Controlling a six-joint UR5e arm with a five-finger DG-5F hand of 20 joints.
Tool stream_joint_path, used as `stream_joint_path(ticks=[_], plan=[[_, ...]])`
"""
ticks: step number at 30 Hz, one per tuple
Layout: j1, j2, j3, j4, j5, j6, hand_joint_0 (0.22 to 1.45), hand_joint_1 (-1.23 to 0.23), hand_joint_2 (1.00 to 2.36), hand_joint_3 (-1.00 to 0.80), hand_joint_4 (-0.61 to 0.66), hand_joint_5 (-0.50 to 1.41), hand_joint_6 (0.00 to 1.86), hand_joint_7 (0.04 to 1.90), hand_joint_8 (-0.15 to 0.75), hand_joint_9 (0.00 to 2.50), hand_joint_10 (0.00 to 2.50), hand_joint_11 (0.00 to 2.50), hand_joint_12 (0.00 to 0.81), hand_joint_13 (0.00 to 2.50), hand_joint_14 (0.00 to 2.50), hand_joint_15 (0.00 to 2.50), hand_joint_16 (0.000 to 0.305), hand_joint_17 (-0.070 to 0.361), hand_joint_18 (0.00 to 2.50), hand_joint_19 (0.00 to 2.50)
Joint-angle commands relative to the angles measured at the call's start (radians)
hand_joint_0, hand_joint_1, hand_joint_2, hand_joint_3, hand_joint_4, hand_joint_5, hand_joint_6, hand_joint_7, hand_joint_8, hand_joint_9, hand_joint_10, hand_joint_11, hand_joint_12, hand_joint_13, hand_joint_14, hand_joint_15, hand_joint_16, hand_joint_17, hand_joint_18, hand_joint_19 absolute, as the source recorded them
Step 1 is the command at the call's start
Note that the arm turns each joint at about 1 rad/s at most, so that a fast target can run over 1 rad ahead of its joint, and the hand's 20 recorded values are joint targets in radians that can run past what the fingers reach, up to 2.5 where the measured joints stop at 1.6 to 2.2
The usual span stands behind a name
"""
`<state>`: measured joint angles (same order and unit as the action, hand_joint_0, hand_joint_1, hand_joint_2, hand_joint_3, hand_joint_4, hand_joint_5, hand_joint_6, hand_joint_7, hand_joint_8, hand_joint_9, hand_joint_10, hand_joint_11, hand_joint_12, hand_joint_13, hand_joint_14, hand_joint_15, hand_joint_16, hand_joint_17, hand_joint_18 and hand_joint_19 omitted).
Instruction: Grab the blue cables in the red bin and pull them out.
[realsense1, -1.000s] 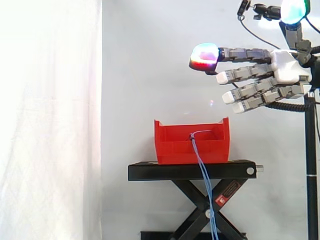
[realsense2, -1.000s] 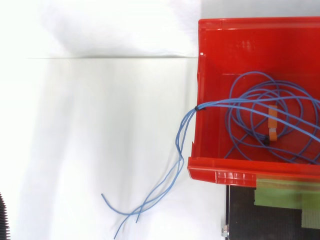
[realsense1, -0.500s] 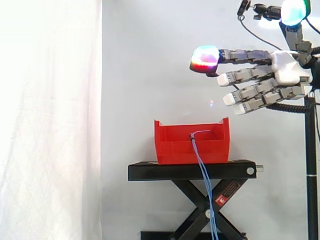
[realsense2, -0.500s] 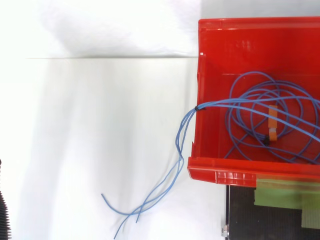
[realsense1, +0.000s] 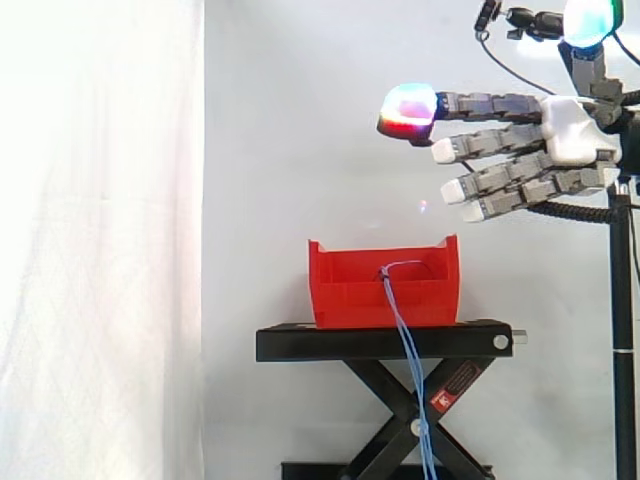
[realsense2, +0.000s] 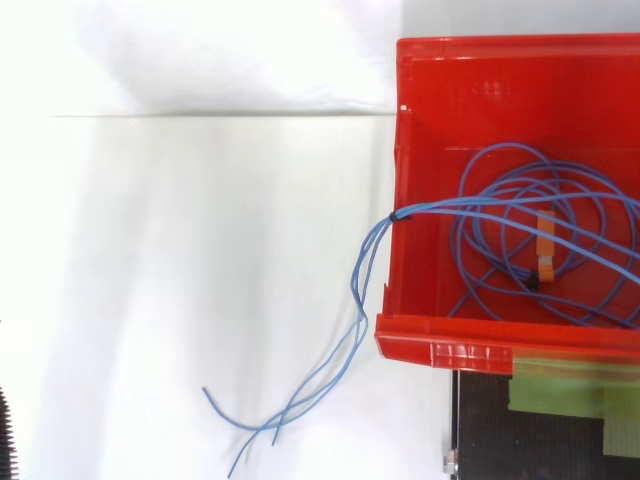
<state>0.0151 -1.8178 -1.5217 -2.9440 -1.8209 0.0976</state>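
Note:
A red bin (realsense1: 384, 284) stands on a black scissor stand (realsense1: 385, 342). From above, the bin's rim (realsense2: 398, 150) frames a coil of thin blue cables (realsense2: 530, 235) held by an orange tie. A few cable ends pass over the bin's side wall and hang down outside (realsense1: 410, 370), trailing loose in the top view (realsense2: 300, 400). My hand (realsense1: 575, 140) hovers high at the right, well above and to the right of the bin. Its fingers (realsense1: 480, 150) stretch out straight to the left with nothing between them.
A white curtain (realsense1: 100, 240) covers the left side and backs the scene. A black pole (realsense1: 624, 330) rises at the right edge. Green tape (realsense2: 570, 385) lies on the stand beside the bin.
The hand has hardly moved. The cables and bin have not moved.

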Motion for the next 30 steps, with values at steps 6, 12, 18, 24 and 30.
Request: stream_joint_path(ticks=[6,12,18,24,30], plan=[[0.008,0.002,0.0,0.049,0.008,-0.055,0.69,-0.75,1.0,-1.0,0.06,0.01,0.0,0.06,0.223,0.24,0.0,0.0,0.389,0.08,0.0,0.0,0.068,0.152,0.0,0.0],[0.022,0.0,0.0,0.069,0.089,-0.154,0.69,-0.75,1.0,-1.0,0.06,0.04,0.0,0.07,0.228,0.25,0.0,0.0,0.388,0.08,0.0,0.0,0.067,0.151,0.0,0.0],[0.052,0.0,0.002,0.131,0.209,-0.427,0.69,-0.75,1.0,-1.0,0.06,0.05,0.0,0.08,0.228,0.26,0.0,0.0,0.389,0.09,0.0,0.0,0.067,0.15,0.0,0.0],[0.097,-0.002,0.0,0.171,0.307,-0.936,0.7,-0.76,1.0,-1.0,0.13,0.19,0.0,0.13,0.244,0.32,0.0,0.0,0.385,0.12,0.0,0.0,0.066,0.149,0.0,0.0],[0.12,-0.006,0.0,0.178,0.322,-1.171,0.72,-0.81,1.0,-1.0,0.22,0.52,0.01,0.27,0.288,0.65,0.0,0.04,0.386,0.29,0.0,0.0,0.064,0.143,0.15,0.0]])
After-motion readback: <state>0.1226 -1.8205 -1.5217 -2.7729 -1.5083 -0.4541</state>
